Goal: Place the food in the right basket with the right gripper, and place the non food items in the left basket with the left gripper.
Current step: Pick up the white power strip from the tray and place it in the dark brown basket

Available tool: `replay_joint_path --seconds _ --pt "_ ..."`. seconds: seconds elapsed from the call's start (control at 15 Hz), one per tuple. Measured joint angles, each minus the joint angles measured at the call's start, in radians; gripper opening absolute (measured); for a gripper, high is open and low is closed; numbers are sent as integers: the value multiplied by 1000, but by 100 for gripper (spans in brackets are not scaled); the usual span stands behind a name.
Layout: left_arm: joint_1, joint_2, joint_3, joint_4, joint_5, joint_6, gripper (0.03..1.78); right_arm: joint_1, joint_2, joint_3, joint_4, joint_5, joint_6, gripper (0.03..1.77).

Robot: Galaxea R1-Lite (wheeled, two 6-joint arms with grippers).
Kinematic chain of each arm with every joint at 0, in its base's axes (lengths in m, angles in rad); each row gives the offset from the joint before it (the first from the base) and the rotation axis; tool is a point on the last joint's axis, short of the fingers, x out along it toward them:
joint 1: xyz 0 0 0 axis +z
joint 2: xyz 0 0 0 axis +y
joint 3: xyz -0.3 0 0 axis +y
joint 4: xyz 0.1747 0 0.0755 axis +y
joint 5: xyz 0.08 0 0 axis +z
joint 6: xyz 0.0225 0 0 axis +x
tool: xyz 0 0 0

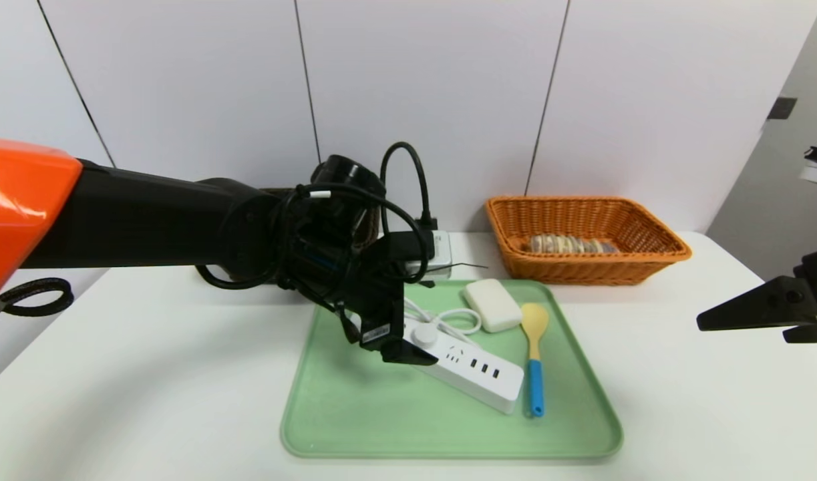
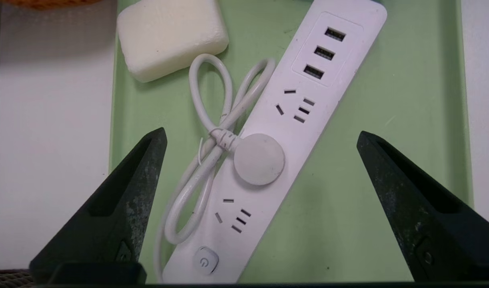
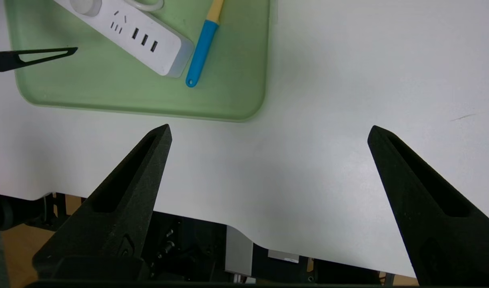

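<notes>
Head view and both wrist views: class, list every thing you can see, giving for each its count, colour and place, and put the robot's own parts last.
Tray: one, pale green, on the table in front of the robot.
Power strip: one, white, lying slantwise on the tray, its coiled cord beside it.
Soap-like block: one, off-white, at the tray's far side.
Spoon: one, yellow bowl and blue handle, on the tray to the right of the power strip.
Right basket: one, orange wicker, at the table's far right; a long, striped pack lies in it.
Table: one, white.
Left hand: one, black, open, hovering over the power strip.
Right hand: one, black, open, parked over the table's right side.
</notes>
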Motion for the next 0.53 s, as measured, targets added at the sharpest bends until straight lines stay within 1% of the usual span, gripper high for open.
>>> replay_joint_path --seconds 0.07,0.13,0.27,0.47,0.53 --pt "-6 8 -8 0 -2 -51 169 -1 -3 7 -1 0 0 170" --pt "-10 15 -15 2 -6 -80 169 -2 -4 11 -1 0 0 170" --pt "-12 28 -31 31 -35 -95 169 -3 -6 22 -2 0 -1 170" --pt "-6 54 -93 129 -84 -103 169 -3 -6 34 -3 0 -2 170" --pt "0 67 -112 135 -87 -100 169 -3 -6 39 -3 0 -2 170"
